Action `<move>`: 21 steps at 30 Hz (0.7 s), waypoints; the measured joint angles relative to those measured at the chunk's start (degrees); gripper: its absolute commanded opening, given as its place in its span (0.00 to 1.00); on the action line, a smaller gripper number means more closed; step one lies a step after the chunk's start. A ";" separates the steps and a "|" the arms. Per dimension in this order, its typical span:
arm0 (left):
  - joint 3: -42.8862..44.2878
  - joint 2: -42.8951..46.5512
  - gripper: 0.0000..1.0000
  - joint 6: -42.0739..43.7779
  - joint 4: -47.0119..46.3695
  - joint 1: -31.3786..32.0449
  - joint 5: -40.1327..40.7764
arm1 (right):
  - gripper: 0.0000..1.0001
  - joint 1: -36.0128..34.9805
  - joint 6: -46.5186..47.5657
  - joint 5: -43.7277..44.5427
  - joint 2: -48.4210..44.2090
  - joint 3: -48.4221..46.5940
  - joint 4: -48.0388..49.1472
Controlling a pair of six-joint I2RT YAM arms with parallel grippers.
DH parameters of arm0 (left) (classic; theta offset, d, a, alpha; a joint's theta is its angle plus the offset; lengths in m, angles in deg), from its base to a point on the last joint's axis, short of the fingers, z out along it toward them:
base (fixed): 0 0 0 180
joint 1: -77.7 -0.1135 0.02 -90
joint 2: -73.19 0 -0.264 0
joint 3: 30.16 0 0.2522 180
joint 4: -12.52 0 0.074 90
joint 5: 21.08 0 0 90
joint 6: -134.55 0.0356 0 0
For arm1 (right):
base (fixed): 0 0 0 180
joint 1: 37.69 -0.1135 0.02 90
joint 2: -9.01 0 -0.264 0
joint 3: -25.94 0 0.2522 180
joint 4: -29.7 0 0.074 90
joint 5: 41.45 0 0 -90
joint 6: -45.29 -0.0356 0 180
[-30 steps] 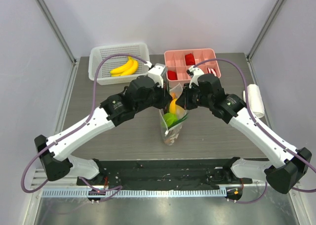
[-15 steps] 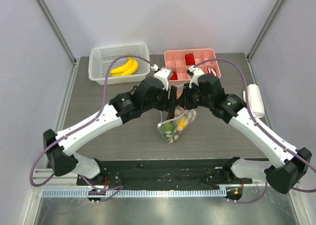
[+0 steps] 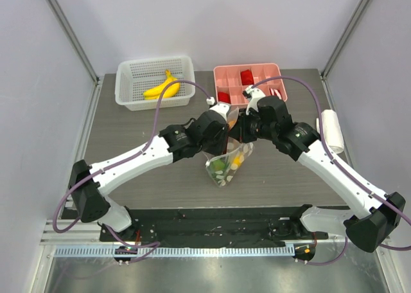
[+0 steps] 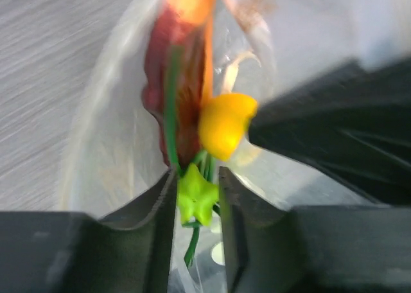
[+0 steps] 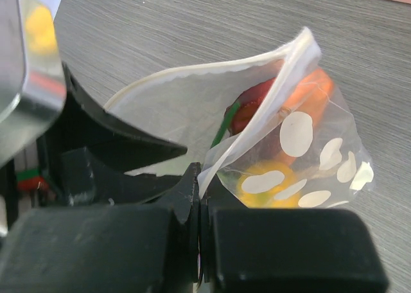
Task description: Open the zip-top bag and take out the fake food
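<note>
Extraction step: right gripper (image 5: 200, 177) pinches the zip-top bag (image 5: 186, 106) rim; left gripper (image 4: 196, 178) fingers narrowly straddle the green piece (image 4: 195, 200), grip unclear, needing a clamp and pull.

In the left wrist view the fake food (image 4: 221, 123) is blurred, and its orange end is cut off at 12 o'clock. From above, the zip-top bag (image 3: 225, 168) has its mouth hidden at 12 o'clock.
</note>
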 measured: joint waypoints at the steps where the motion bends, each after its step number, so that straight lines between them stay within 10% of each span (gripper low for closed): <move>1: -0.66 -0.07 0.35 -0.02 -0.92 0.00 0.96 | 0.01 0.00 0.00 -0.13 0.00 0.00 0.00; 12: -1.07 -1.22 0.59 0.13 -10.69 -1.40 7.74 | 0.01 0.15 -0.39 -2.25 0.00 0.00 -0.07; 21: -11.50 -0.85 0.54 0.66 -24.04 -6.58 -2.14 | 0.01 0.17 -1.11 -5.09 0.00 0.07 0.85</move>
